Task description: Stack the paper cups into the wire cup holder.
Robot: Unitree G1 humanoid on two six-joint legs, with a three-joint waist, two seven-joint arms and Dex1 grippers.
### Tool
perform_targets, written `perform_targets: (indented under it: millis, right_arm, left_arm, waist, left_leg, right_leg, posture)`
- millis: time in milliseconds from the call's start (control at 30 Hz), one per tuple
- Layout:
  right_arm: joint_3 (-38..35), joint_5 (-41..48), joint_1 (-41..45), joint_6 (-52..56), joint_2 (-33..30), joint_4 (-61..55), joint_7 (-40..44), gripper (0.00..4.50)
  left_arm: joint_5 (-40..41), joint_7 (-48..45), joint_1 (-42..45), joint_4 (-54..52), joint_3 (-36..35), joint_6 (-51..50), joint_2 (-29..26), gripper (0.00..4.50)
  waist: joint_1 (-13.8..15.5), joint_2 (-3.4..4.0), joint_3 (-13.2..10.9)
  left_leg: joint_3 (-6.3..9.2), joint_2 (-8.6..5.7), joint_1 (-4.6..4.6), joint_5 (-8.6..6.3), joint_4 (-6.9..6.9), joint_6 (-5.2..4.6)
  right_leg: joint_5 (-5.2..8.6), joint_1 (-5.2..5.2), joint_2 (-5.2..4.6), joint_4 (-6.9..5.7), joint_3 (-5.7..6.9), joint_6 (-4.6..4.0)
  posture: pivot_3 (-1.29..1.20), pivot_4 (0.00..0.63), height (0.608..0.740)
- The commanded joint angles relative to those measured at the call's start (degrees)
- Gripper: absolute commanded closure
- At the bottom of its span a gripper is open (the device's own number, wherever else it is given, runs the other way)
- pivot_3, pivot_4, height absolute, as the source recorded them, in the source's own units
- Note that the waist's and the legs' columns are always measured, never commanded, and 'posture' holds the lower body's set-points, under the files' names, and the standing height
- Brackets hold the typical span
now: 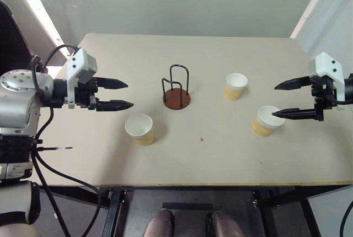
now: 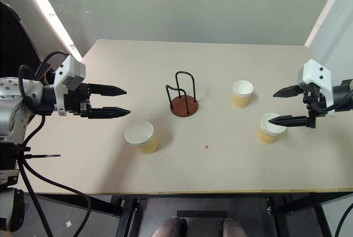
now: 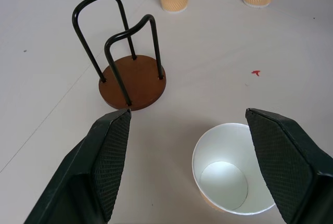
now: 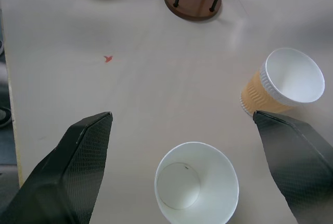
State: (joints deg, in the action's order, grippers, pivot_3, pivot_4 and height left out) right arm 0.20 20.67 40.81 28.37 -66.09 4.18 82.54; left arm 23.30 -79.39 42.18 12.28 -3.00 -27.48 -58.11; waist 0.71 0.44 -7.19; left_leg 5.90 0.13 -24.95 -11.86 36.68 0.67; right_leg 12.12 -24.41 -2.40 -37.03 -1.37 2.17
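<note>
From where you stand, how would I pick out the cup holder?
Look at the middle of the beige table. The holder stands there between the three paper cups: a reddish-brown disc with black wire loops, the only thing not a cup.

Cups (image 1: 140, 128) are tan-yellow with ribbed sides, white inside. Holder (image 1: 176, 98) has a reddish-brown base and black wire loops. Table (image 1: 165, 55) is plain beige with one tiny red mark (image 1: 202, 139).

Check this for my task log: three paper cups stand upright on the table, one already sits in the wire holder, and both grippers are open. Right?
Not quite. The wire holder is empty, as the left eye view shows. All three paper cups stand upright on the table, and the left gripper and right gripper are open.
</note>
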Motion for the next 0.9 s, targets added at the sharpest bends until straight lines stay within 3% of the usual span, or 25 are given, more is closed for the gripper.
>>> perform_targets:
  millis: [33,300,433,667,900]
  right_arm:
    - [-2.94,1.04,0.05,0.23,-1.35,-1.49,0.05,0.00]
    - [-4.76,2.40,-1.50,1.27,-1.40,-3.38,-0.46,0.00]
    - [-5.07,2.48,-0.17,0.89,0.28,-3.83,-2.89,0.00]
    - [-3.98,4.15,3.70,7.96,9.56,-13.88,-15.72,0.00]
    - [-3.68,3.31,3.46,8.95,11.87,-16.53,-20.39,0.00]
  left_arm:
    - [0.41,0.75,1.33,-1.19,-1.44,0.22,0.03,0.73]
    - [0.06,2.33,2.35,-0.79,-1.00,0.48,1.62,0.73]
    - [-6.82,11.93,7.34,5.55,2.47,4.67,8.38,0.73]
    - [-14.57,22.64,12.79,14.72,7.07,9.36,19.69,0.73]
    - [-20.20,30.65,17.54,25.50,8.71,16.01,25.40,0.73]
  waist:
    - [0.00,0.00,0.00]
    - [0.01,0.00,0.00]
    - [0.54,0.02,0.01]
    - [0.22,-0.01,-0.01]
    - [0.39,-0.01,-0.01]
  left_leg:
    - [0.00,0.00,0.00,0.00,0.00,0.00]
    - [-0.02,0.00,0.00,0.00,0.02,0.00]
    - [0.00,-0.01,0.02,0.02,0.21,-0.01]
    - [-0.12,-0.05,0.03,0.06,0.47,-0.12]
    - [-0.13,-0.05,-0.02,0.06,0.47,-0.14]
  right_leg:
    - [0.00,0.00,0.00,0.00,0.00,0.00]
    - [-0.01,0.01,0.00,0.01,-0.01,0.02]
    - [-0.03,0.12,0.00,-0.02,-0.01,0.06]
    - [-0.43,0.17,-0.01,0.08,-0.14,0.29]
    - [-0.48,0.14,-0.01,0.15,-0.15,0.40]
  posture:
    - [0.00,0.150,0.740]
    - [0.00,0.150,0.740]
    - [0.00,0.150,0.740]
    - [0.00,0.150,0.740]
    - [0.00,0.150,0.740]
